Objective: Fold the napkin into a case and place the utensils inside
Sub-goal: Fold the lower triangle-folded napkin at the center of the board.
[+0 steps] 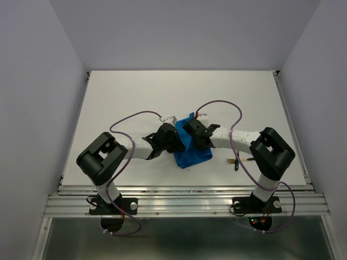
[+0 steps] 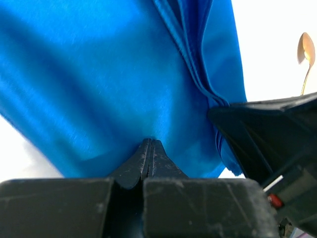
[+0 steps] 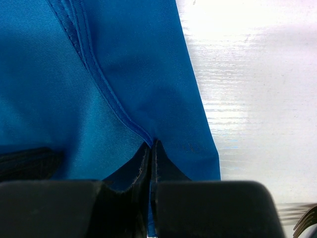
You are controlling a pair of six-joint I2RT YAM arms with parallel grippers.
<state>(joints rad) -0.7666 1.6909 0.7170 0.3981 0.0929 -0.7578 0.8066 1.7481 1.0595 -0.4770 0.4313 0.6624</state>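
Near the middle of the table the napkin lies as a bunched, partly folded strip running away from the bases. The left gripper is clenched, and its tips nip the broad blue face of the cloth. The right gripper is clenched too, biting on a stitched hem close to the cloth's right edge, and a sliver of blue shows between its fingers. Both grippers sit close together over the napkin, facing each other from either side. In the left wrist view, layered folds run along the cloth's right side. The utensils lie on bare table to the right, apart from the napkin and just beside the right arm — the spoon shows its gold bowl beyond the cloth.
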